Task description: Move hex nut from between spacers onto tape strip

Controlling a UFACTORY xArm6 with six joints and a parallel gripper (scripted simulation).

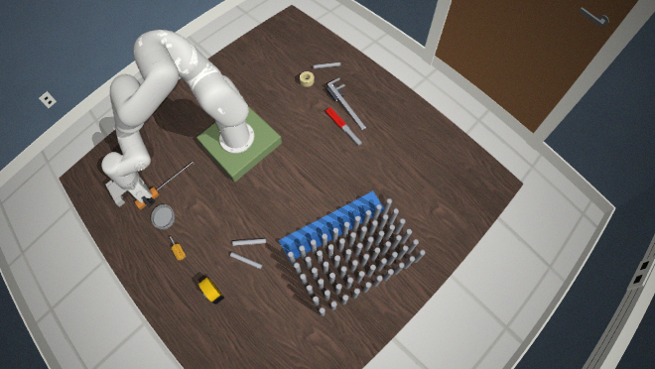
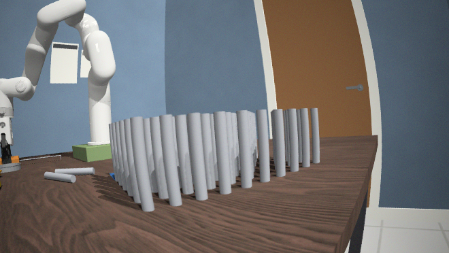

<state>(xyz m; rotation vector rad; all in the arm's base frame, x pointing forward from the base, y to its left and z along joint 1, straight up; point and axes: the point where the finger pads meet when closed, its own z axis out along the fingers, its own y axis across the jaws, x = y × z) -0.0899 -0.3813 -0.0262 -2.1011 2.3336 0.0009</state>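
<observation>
My gripper (image 1: pixel 145 196) is down at the table's left side, shut on the orange-brown handle of the hook pick (image 1: pixel 153 196). The pick's thin shaft (image 1: pixel 175 175) runs from the handle toward the green base. In the side view the gripper (image 2: pixel 5 149) stands at the far left edge over the orange handle (image 2: pixel 10 159). The grey spacers (image 1: pixel 354 250) stand upright in a dense grid at the front right, and the blue tape strip (image 1: pixel 331 223) lies along their far-left side. The spacers hide the hex nut in both views.
A grey round dish (image 1: pixel 163 216) lies just by the gripper. A small screwdriver (image 1: pixel 176 249), a yellow tape measure (image 1: pixel 209 290) and two loose fallen spacers (image 1: pixel 247 251) lie between gripper and grid. A tape roll (image 1: pixel 307 78), caliper (image 1: pixel 344 102) and red-handled tool (image 1: pixel 342 125) lie far back.
</observation>
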